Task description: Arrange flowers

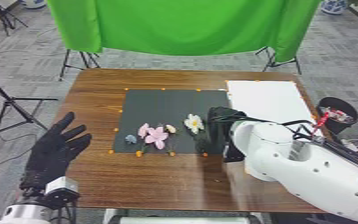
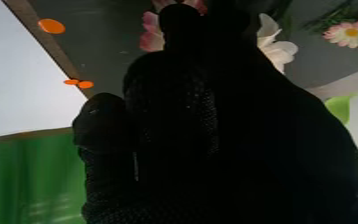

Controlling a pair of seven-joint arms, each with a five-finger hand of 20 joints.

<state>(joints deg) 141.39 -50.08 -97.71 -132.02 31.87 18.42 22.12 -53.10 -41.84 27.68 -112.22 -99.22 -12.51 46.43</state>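
On the dark mat (image 1: 167, 107), flowers (image 1: 157, 136) lie toward six o'clock; the right hand (image 1: 220, 125), fingers curled, narrow, is at its three-o'clock edge; the left hand (image 1: 55, 150), wide, at the brown table's (image 1: 95, 175) nine-o'clock edge.

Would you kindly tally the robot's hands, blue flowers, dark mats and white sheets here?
Hands: 2 (left hand, right hand)
Blue flower: 1
Dark mat: 1
White sheet: 1
Total: 5
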